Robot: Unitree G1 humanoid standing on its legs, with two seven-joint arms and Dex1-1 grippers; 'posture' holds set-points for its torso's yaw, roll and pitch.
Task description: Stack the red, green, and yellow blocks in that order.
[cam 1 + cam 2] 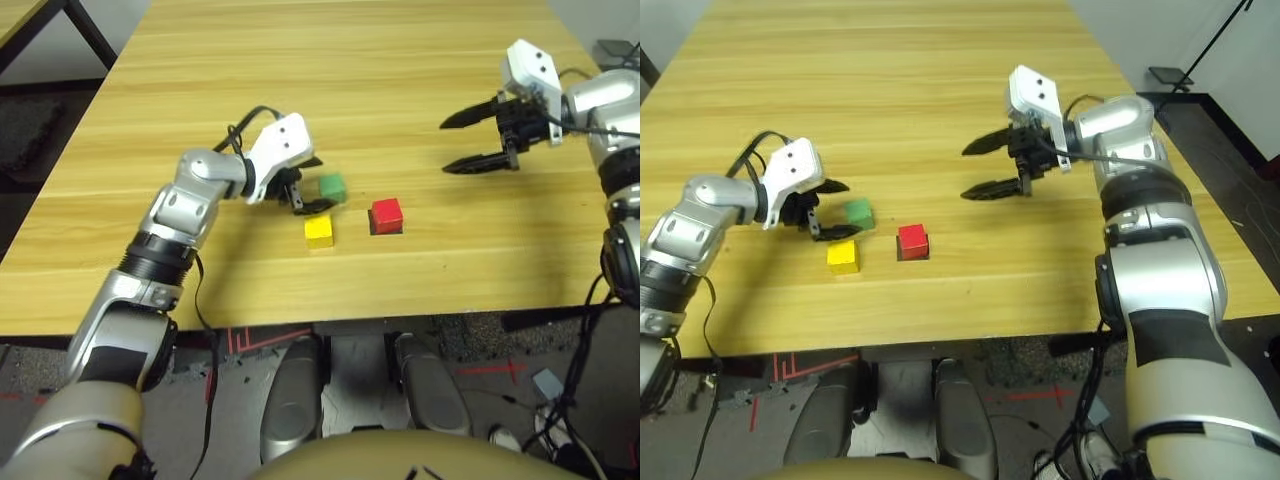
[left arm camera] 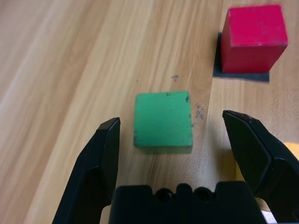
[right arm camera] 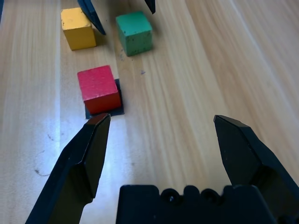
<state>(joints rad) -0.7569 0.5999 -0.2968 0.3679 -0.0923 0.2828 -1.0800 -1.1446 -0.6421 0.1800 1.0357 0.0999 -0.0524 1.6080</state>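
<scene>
While the wooden surface (image 1: 400, 80) is seen from the head views, the three cubes are found around the middle of the frame. The red block (image 1: 386, 214) is set on a flat black square patch (image 3: 105, 109), whose edge shows beneath it. The green block (image 1: 332, 187) lies to its left and slightly higher in the frame, apart from it. The yellow block (image 1: 318, 231) is placed lower left of the green one, near it but not touching. None of the blocks is stacked on another.

The left pincer (image 1: 306, 184) is held left of centre, right at the green block, with its fingers spread wide. In the left wrist view the green block is seen just ahead of the gap between the two black fingers (image 2: 100, 158), untouched by either, and nothing is gripped.

The right pincer (image 1: 447, 145) is held in the upper right of the frame, well apart from the blocks and above the surface. Its fingers are also spread wide, and nothing is held between them; in the right wrist view the red block is seen beyond one fingertip.
</scene>
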